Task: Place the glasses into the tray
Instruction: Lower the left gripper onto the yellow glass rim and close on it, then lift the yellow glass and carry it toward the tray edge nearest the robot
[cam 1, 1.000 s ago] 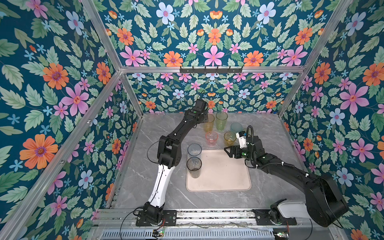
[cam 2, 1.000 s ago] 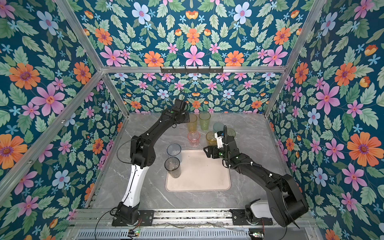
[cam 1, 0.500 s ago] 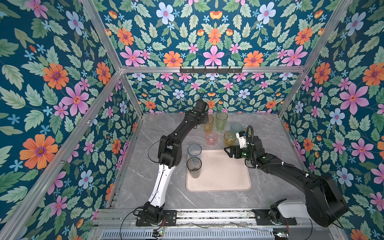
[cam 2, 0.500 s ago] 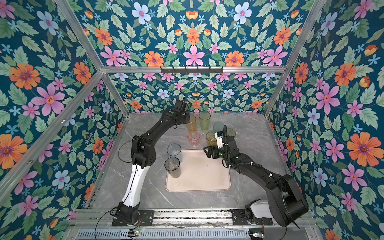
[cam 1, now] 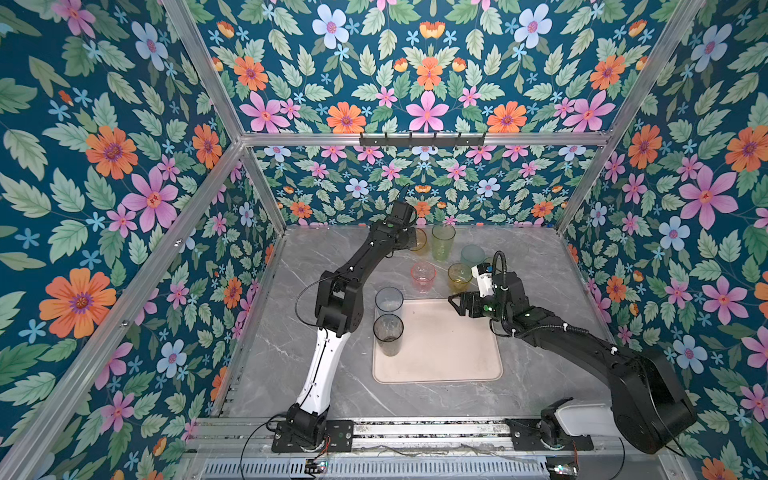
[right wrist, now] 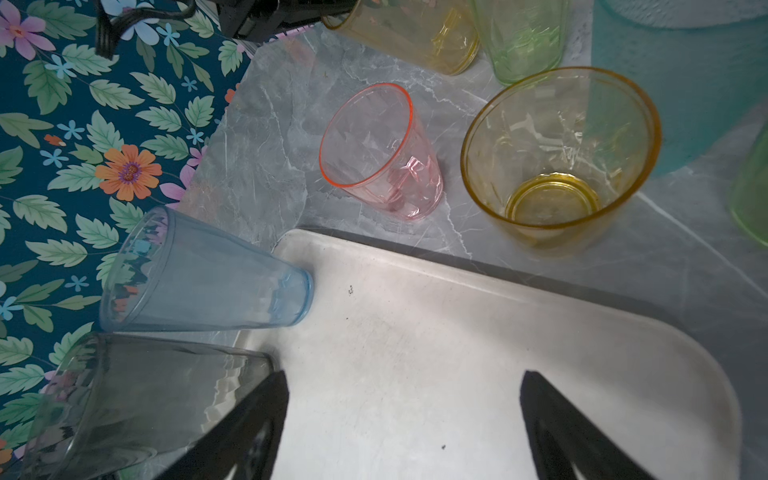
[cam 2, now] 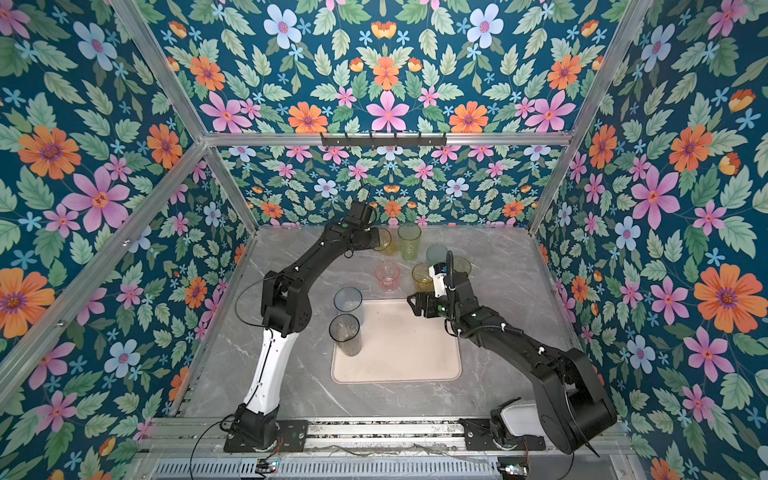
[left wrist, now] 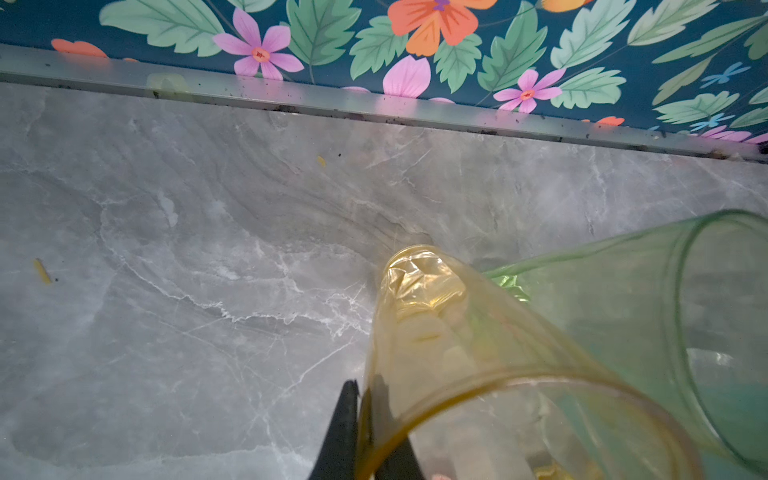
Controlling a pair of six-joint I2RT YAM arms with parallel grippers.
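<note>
Left arm [cam 1: 361, 262]: stretched to the table's [cam 1: 540, 257] back edge.
Left gripper [left wrist: 362, 384]: clamped on the tall amber glass [left wrist: 457, 353], one finger inside the wall, one outside.
Right arm [cam 1: 561, 332]: reaching in low; right gripper [right wrist: 405, 376] over the tray's [cam 1: 449, 357] back-right corner, fingers spread, nothing between them.
Tray: blue glass [cam 1: 389, 300] and grey glass [cam 1: 388, 332], upright along its left edge.
Behind tray: pink glass [cam 1: 422, 276], short amber glass [cam 1: 459, 276], green glass [cam 1: 442, 241], teal glass [cam 1: 472, 254].

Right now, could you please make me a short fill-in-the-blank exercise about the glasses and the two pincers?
1. The left pincer grips the tall amber glass by its ___.
2. The right pincer hangs ___ above the tray.
3. Exactly ___ glasses stand on the tray: the smoky grey glass and the pale blue glass.
Missing words: rim, open, two.
</note>
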